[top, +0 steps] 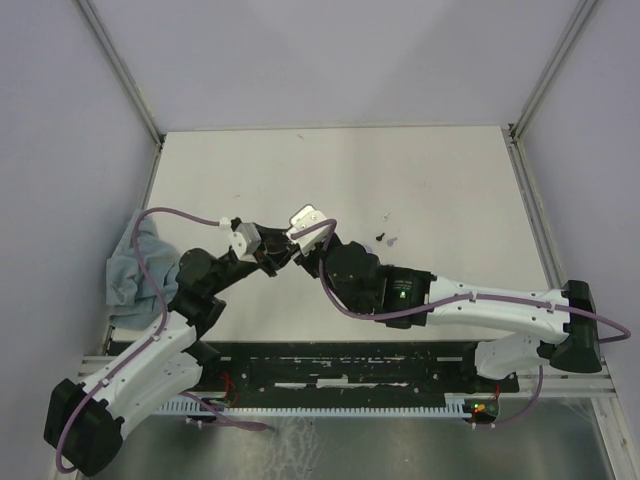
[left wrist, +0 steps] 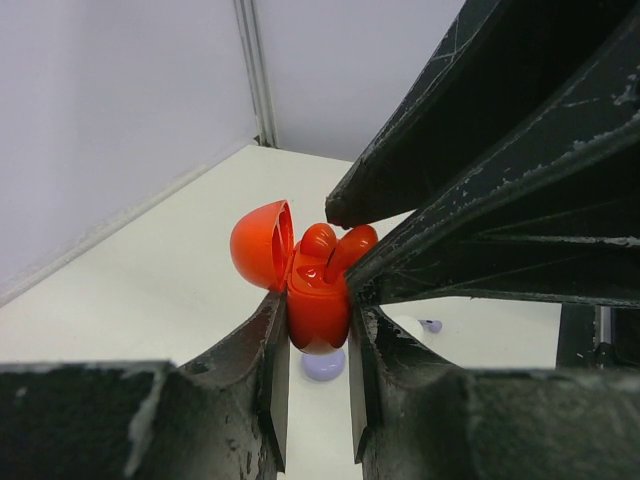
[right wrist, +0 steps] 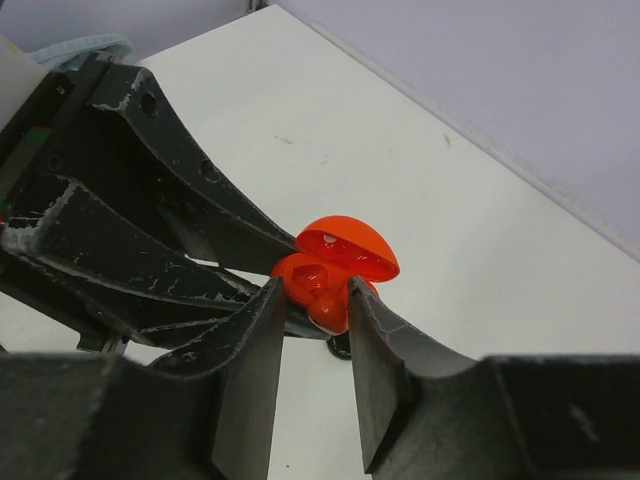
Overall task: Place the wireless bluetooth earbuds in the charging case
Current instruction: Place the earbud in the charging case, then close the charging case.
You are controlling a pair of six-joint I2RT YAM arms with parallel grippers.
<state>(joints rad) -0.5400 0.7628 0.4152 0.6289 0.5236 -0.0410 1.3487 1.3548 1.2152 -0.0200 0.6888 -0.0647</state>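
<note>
My left claw is clamped on the red charging case, whose lid stands open. My right claw is open around a red earbud at the case's mouth. Both hang over the desk, left of its middle.

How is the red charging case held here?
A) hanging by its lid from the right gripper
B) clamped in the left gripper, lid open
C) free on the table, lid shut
B: the left gripper is shut on the body of the red case, its lid hinged open, while the right gripper is open around a red earbud at its mouth.
</note>
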